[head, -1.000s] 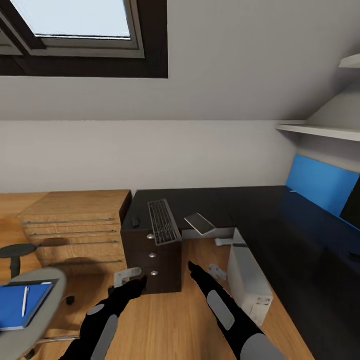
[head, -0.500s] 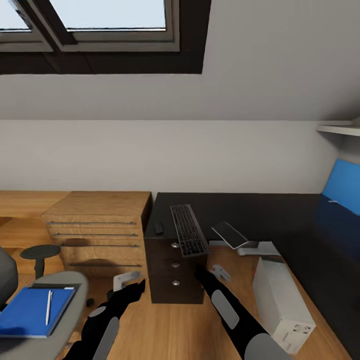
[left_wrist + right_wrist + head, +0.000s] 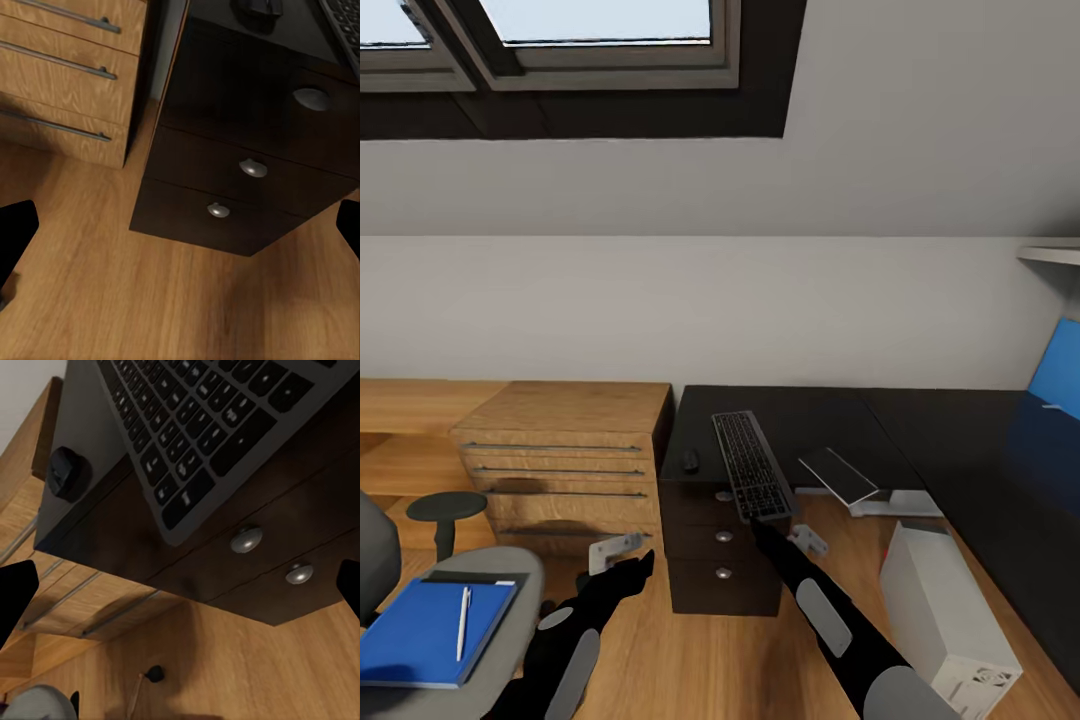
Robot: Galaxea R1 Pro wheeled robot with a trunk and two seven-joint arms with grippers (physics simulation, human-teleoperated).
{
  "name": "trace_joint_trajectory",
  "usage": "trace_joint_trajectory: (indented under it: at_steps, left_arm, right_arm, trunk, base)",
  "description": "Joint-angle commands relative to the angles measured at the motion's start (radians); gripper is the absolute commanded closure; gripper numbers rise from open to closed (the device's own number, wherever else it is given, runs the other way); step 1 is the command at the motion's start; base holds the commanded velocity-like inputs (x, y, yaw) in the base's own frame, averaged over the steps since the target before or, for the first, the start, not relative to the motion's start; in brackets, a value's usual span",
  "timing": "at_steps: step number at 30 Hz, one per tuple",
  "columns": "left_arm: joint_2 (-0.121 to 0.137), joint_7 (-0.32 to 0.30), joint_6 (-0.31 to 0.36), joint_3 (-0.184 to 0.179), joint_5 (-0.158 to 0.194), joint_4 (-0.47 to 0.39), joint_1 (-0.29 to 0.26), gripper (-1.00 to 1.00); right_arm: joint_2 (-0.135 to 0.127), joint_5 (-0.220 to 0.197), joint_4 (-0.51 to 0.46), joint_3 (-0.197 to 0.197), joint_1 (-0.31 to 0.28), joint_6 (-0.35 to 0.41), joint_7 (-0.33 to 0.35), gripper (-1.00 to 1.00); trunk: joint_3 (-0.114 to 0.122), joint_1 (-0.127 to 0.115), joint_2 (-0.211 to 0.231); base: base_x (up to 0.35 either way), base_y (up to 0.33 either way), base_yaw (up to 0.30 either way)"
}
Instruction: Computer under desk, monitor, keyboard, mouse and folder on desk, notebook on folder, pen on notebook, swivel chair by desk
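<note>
The keyboard (image 3: 752, 477) lies on the black desk (image 3: 830, 415) with its near end overhanging the drawer unit (image 3: 722, 560). The mouse (image 3: 690, 460) sits just left of it, and the notebook (image 3: 840, 475) tilts at the desk's edge to the right. On the floor stands the computer (image 3: 945, 610). The blue folder (image 3: 420, 645), with the pen (image 3: 463, 622) on it, rests on the swivel chair (image 3: 510, 600). My right gripper (image 3: 760, 528) (image 3: 180, 585) is open just below the keyboard's (image 3: 202, 427) near end. My left gripper (image 3: 632, 562) (image 3: 180, 229) is open before the drawers. The monitor is out of view.
A light wooden drawer chest (image 3: 565, 455) stands against the desk's left end. The blue back panel (image 3: 1060, 380) shows at the far right. Wooden floor (image 3: 690, 660) lies between the chair and the drawer unit. A sloped ceiling with a skylight (image 3: 560, 30) is above.
The camera has turned left, so desk, chest and chair sit further right in the picture. My right gripper has come closer to the keyboard's near end. Nothing was grasped.
</note>
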Motion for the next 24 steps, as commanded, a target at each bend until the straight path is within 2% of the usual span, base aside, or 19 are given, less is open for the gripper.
trace_joint_trajectory:
  at_steps: [1, 5, 6, 8, 10, 12, 17, 19, 21, 24]
  left_arm:
    - [0.0, 0.009, 0.003, -0.002, 0.011, -0.001, 0.0, -1.0]
    - [-0.001, 0.011, 0.003, -0.018, 0.011, 0.005, -0.001, -1.0]
    - [-0.002, 0.036, 0.003, -0.045, 0.011, 0.029, -0.001, -1.0]
    - [-0.002, 0.057, 0.002, -0.061, 0.011, 0.033, -0.001, -1.0]
    - [-0.002, 0.153, 0.0, -0.112, 0.016, 0.042, -0.001, -1.0]
    - [-0.002, 0.161, -0.001, -0.116, 0.017, 0.043, -0.001, -1.0]
    - [-0.003, 0.162, -0.001, -0.117, 0.019, 0.044, 0.0, -1.0]
    - [-0.003, 0.162, -0.001, -0.117, 0.019, 0.045, 0.0, -1.0]
    - [-0.003, 0.162, -0.001, -0.119, 0.019, 0.045, -0.001, -1.0]
    - [-0.003, 0.162, -0.001, -0.122, 0.02, 0.045, -0.001, -1.0]
  right_arm:
    - [-0.001, -0.009, -0.001, 0.002, -0.001, 0.0, 0.001, -1.0]
    - [-0.004, -0.009, -0.001, 0.0, -0.001, 0.0, 0.001, -1.0]
    - [-0.005, -0.009, -0.001, -0.001, -0.001, 0.001, 0.001, -1.0]
    - [-0.005, -0.009, -0.001, -0.002, -0.001, 0.002, 0.001, -1.0]
    - [-0.007, -0.007, 0.001, -0.003, -0.001, -0.001, 0.001, -1.0]
    - [-0.009, -0.001, 0.008, -0.002, -0.001, -0.007, 0.005, -1.0]
    - [-0.04, -0.003, 0.011, 0.0, 0.0, -0.007, 0.032, -1.0]
    - [-0.046, -0.005, 0.014, 0.0, 0.001, -0.006, 0.061, -1.0]
    - [-0.054, -0.007, 0.029, -0.001, 0.001, -0.005, 0.124, -1.0]
    - [-0.068, -0.021, 0.083, -0.015, 0.001, -0.003, 0.279, -1.0]
  trunk:
    - [-0.004, 0.004, -0.008]
    - [-0.017, 0.019, -0.036]
    - [-0.02, 0.023, -0.043]
    - [-0.026, 0.031, -0.057]
    - [-0.033, 0.038, -0.071]
    - [-0.039, 0.046, -0.085]
    - [-0.054, 0.065, -0.12]
    - [-0.061, 0.073, -0.134]
    - [-0.067, 0.081, -0.148]
    - [-0.076, 0.092, -0.169]
  base:
    - [0.0, 0.0, 0.0]
    - [0.0, 0.0, 0.0]
    - [0.0, 0.0, 0.0]
    - [0.0, 0.0, 0.0]
    - [0.0, 0.0, 0.0]
    - [0.0, 0.0, 0.0]
    - [0.0, 0.0, 0.0]
    - [0.0, 0.0, 0.0]
    - [0.0, 0.0, 0.0]
    - [0.0, 0.0, 0.0]
